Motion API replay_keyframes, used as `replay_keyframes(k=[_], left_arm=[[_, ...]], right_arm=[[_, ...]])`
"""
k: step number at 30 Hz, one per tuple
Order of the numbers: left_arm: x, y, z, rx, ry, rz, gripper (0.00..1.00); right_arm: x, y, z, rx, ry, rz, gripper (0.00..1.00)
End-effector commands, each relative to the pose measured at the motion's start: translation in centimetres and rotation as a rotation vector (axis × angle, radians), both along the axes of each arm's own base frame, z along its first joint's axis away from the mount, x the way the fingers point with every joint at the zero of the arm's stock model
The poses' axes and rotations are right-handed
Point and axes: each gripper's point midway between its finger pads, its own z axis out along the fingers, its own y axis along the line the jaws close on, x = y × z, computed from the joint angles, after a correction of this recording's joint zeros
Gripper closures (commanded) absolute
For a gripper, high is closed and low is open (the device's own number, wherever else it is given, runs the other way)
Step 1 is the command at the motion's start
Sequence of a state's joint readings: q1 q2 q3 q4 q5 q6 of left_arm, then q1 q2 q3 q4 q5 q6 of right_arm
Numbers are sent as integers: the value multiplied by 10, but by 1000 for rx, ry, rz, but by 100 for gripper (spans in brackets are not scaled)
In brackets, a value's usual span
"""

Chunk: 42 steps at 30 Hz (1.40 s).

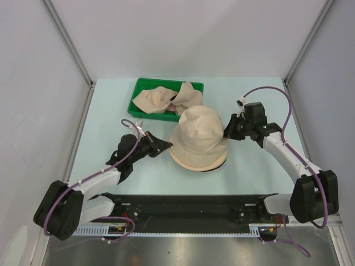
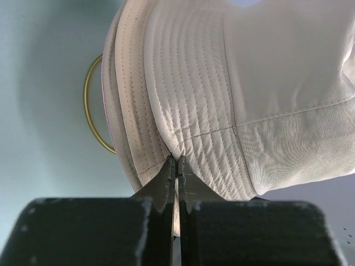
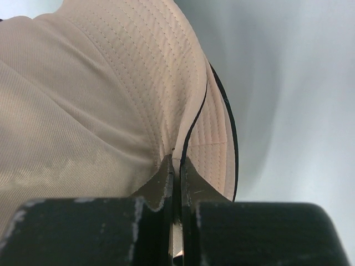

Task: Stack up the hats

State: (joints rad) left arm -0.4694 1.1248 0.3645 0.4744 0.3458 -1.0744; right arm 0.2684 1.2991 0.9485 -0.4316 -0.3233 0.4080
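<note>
A beige brimmed hat point(image 1: 198, 136) is held crown up above the middle of the table, over another brim point(image 1: 191, 163) that shows beneath it. My left gripper point(image 1: 166, 146) is shut on the top hat's left brim point(image 2: 183, 111), with fabric pinched between the closed jaws point(image 2: 177, 159). My right gripper point(image 1: 226, 133) is shut on the right brim point(image 3: 166, 83), the fold caught at the fingertips point(image 3: 177, 159). A lower brim with a black edge point(image 3: 222, 144) lies beneath it. More crumpled beige hats point(image 1: 166, 100) lie in the green tray point(image 1: 138, 88).
A gold wire ring point(image 2: 89, 111) peeks out from under the hats on the left side. The green tray stands at the back of the pale table point(image 1: 105, 144), just behind the middle hat. White walls enclose the table on three sides.
</note>
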Motion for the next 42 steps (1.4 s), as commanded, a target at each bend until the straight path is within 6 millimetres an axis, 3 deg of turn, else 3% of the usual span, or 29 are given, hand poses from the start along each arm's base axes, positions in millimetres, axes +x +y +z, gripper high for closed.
replay_keyframes(k=[1,8,13,19,24,29,31,33,37,42], left_arm=[[-2,2,3,-25,-12,28,100],[-2,10,-48,152,112,28,100],[-2,11,-71,233,157,3,100],[-2,14,-97,355,217,-28,100],[2,9,-106,423,229,-55,100],[11,-4,-106,470,223,-95,100],[15,-11,-101,468,206,-109,100],[23,-18,-95,461,187,-115,100],[36,-36,-77,427,118,-143,100],[45,-58,-52,386,25,-208,100]], right_arm=[[-26,-3,2,-32,76,12,100],[-51,-19,-41,-122,219,-2,100],[-69,-38,-68,-234,317,-11,100],[-98,-45,-106,-328,475,1,100],[-109,-41,-117,-387,507,25,100],[-107,-41,-110,-387,478,16,100],[-104,-45,-102,-388,441,0,80],[-106,-51,-96,-392,433,-21,50],[-100,-68,-84,-367,425,-118,29],[-73,-75,-37,-236,322,-223,22]])
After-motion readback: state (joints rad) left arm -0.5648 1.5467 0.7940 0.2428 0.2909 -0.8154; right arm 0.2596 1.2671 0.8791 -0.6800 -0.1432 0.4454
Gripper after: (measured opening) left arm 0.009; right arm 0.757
